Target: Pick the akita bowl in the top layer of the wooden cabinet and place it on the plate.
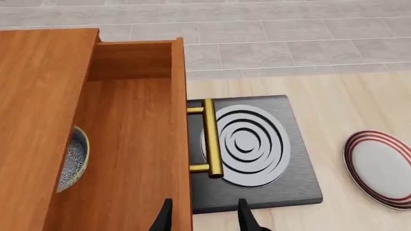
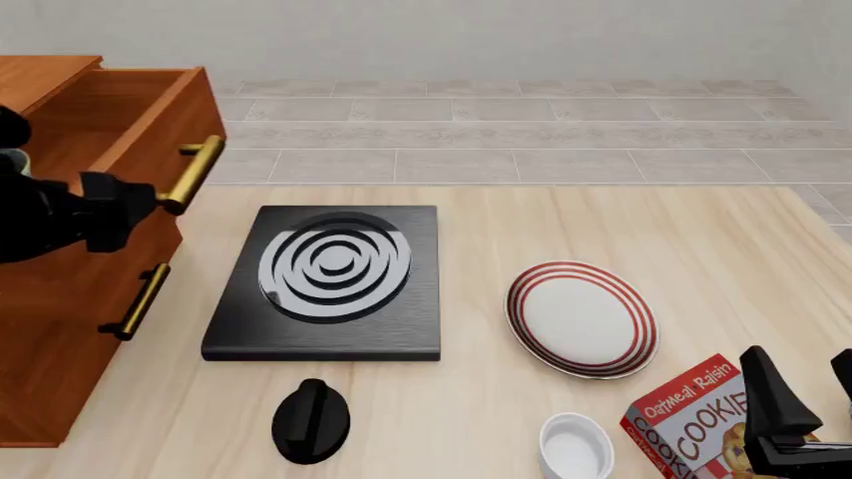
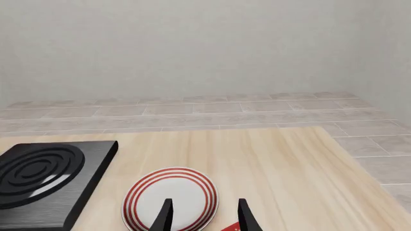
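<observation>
While the top layer of the wooden cabinet sits pulled out at the far left, the akita bowl lies inside it. The left wrist view shows that bowl best: round, speckled blue and white, tipped against the smooth wooden box wall. The shiny brass handle is a round bar. The left gripper has its jaws spread, holding nothing. The front view shows the round plate with red rings, right of the flat black stove. The right gripper is spread wide too, near the plate.
</observation>
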